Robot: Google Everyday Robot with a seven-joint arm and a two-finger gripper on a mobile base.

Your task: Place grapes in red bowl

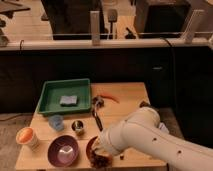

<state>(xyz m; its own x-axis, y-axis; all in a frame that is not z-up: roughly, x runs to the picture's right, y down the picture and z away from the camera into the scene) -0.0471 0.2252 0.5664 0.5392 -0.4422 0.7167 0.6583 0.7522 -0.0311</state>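
Tool (103, 156) sits low over the red bowl (90, 149) at the bench's (131, 100) front; its state cannot be told. Dark clump at its tip, likely the grapes (102, 160), hangs above the rim. Advise releasing low and centred, then lifting straight up, clear of the rim.
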